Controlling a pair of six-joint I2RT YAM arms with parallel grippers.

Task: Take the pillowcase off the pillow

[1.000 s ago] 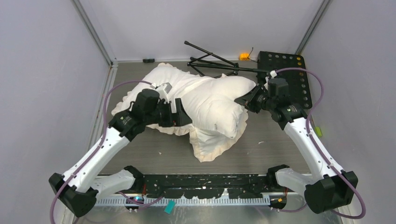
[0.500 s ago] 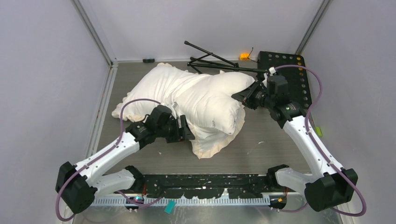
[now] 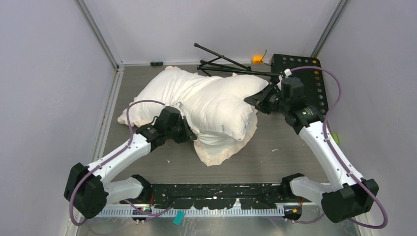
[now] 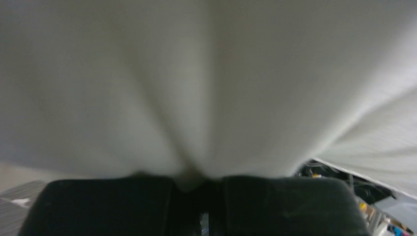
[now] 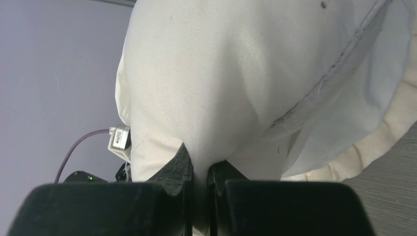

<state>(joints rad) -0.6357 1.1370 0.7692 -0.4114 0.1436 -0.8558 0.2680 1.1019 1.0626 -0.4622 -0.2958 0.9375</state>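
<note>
The plump off-white pillow (image 3: 221, 105) lies mid-table, its right end sticking out of the cream pillowcase (image 3: 164, 88). The pillowcase's ruffled frill (image 3: 223, 155) spreads below it. My left gripper (image 3: 191, 133) presses into the near-left side where pillow and cover meet. In the left wrist view that gripper (image 4: 199, 179) is shut on a fold of white fabric (image 4: 206, 88), seemingly the pillowcase. My right gripper (image 3: 254, 102) is at the pillow's right end. The right wrist view shows this gripper (image 5: 199, 164) shut on the plain pillow (image 5: 196, 73), with the pillowcase frill (image 5: 388, 123) to the right.
A folded black tripod (image 3: 221, 64) lies at the back. A black perforated plate (image 3: 307, 73) sits at the back right beside a small orange object (image 3: 256, 60). Grey walls close in on the left, the back and the right.
My left gripper came down off the pillowcase's top, moved to the pillow's near-left side and shut on fabric. The right gripper kept its grip and barely moved.
</note>
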